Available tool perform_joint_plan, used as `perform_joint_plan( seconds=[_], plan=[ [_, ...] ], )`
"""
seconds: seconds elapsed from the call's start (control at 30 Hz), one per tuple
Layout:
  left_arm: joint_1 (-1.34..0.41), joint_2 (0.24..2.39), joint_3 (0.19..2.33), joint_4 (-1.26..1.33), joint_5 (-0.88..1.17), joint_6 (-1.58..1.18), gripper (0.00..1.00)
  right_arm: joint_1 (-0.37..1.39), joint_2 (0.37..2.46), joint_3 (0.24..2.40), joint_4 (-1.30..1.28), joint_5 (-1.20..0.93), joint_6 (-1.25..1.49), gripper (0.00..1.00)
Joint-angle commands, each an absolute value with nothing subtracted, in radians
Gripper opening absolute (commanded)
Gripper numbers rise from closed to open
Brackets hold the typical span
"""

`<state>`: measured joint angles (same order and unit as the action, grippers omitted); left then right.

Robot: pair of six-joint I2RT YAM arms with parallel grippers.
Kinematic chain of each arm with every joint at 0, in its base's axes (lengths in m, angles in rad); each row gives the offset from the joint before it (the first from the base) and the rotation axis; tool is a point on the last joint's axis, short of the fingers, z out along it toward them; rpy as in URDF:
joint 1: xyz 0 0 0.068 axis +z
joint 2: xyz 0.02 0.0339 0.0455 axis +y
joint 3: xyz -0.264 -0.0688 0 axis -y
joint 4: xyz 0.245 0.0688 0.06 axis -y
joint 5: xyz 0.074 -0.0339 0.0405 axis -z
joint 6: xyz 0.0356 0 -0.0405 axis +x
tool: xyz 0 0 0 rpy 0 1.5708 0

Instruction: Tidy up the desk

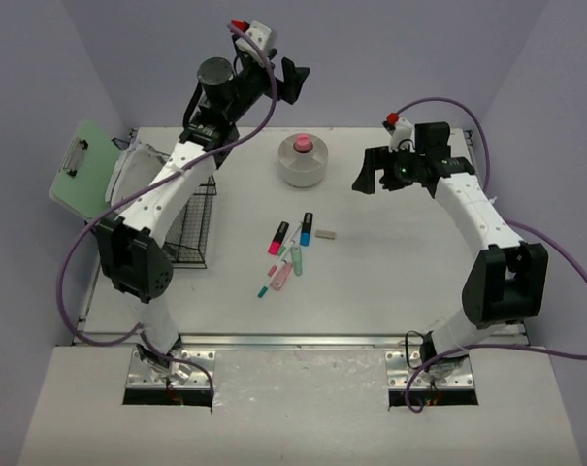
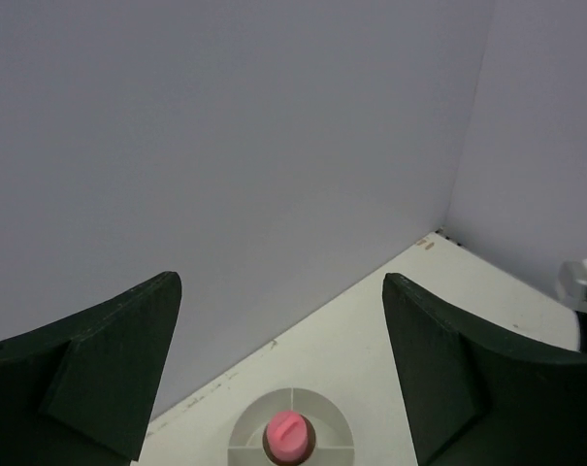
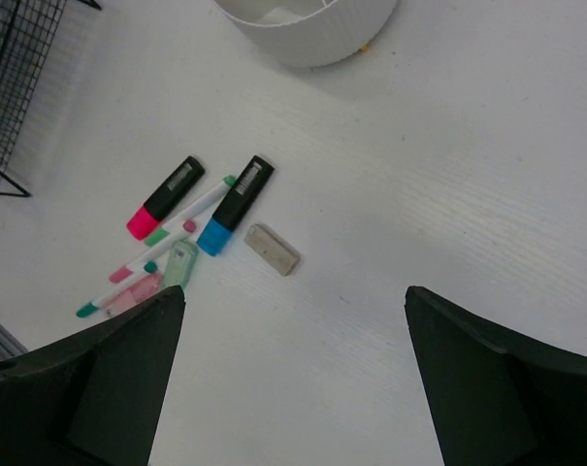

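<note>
left end effector (image 2: pixel 281 330) and right end effector (image 3: pixel 293 330) gaped empty above the table (image 1: pixel 371 291); we judged the blue highlighter (image 3: pixel 235 206) light, stiff, pinchable mid-barrel.

You're looking at a robot test cell in a lab, set up as an office desk. Plain lavender walls (image 1: pixel 390 58) box in the off-white desk (image 1: pixel 390 282) on three sides. The left arm (image 1: pixel 167 199) and right arm (image 1: pixel 477 209) are bolted to metal plates (image 1: pixel 167 374) at the bottom of the top view, with purple cables (image 1: pixel 75 262) looping off them. The office things are few: highlighters (image 1: pixel 278 237) mid-frame, a wire basket (image 1: pixel 198 218) and green clipboard (image 1: pixel 82 160) at left, and a round organizer (image 1: pixel 302 167) above centre.
</note>
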<state>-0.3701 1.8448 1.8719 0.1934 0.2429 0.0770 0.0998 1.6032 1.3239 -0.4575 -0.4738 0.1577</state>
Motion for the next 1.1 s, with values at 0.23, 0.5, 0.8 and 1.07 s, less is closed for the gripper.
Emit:
perform_joint_plan(
  seconds=[0.23, 0.5, 0.8, 1.07],
  plan=[
    [-0.161, 1.523, 1.386, -0.159, 0.585, -0.132, 1.0, 0.429, 1.645, 1.351, -0.597, -0.241, -0.474, 0.65],
    [-0.157, 1.462, 1.207, -0.139, 0.542, -0.115, 1.0, 0.53, 1.707, 1.314, -0.529, -0.293, -0.764, 0.56],
    [-0.138, 1.438, 1.11, -0.124, 0.573, -0.114, 1.0, 0.535, 1.817, 1.369, -0.666, -0.571, -1.338, 0.53],
    [-0.065, 1.388, 1.01, -0.104, 0.636, -0.151, 1.0, 0.545, 1.928, 1.387, -0.704, -0.511, -1.729, 0.52]
  ],
)
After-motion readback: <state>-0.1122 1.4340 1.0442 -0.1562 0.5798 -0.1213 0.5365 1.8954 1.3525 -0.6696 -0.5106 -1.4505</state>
